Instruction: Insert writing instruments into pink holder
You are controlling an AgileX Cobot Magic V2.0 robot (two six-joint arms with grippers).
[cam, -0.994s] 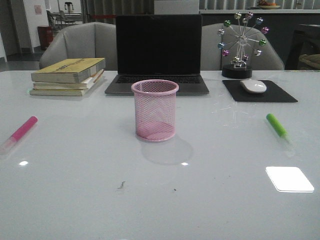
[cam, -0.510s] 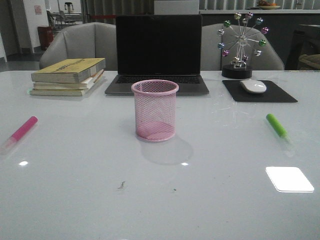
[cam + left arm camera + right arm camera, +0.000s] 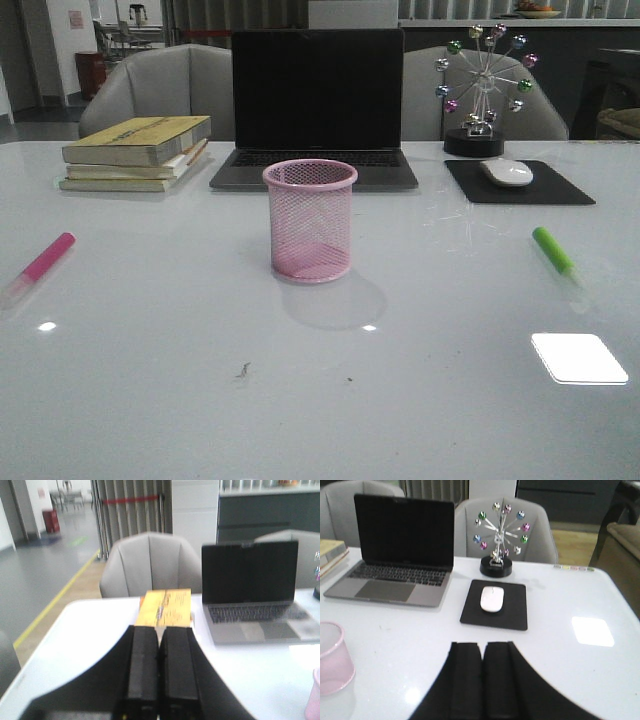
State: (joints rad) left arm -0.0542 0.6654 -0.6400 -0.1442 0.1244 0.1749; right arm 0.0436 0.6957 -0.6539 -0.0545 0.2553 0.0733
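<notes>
The pink holder (image 3: 310,220) stands upright and empty in the middle of the white table; its rim also shows in the right wrist view (image 3: 332,655) and an edge of it in the left wrist view (image 3: 313,697). A magenta marker (image 3: 45,262) lies flat at the table's left edge. A green marker (image 3: 555,253) lies flat on the right. Neither arm appears in the front view. My left gripper (image 3: 159,630) is shut on nothing, above the table short of the books. My right gripper (image 3: 482,645) is shut on nothing, short of the mouse pad.
An open laptop (image 3: 315,100) stands behind the holder. A stack of books (image 3: 135,152) lies at the back left. A white mouse (image 3: 507,172) on a black pad (image 3: 520,185) and a ferris-wheel ornament (image 3: 483,90) sit at the back right. Grey chairs stand beyond the table.
</notes>
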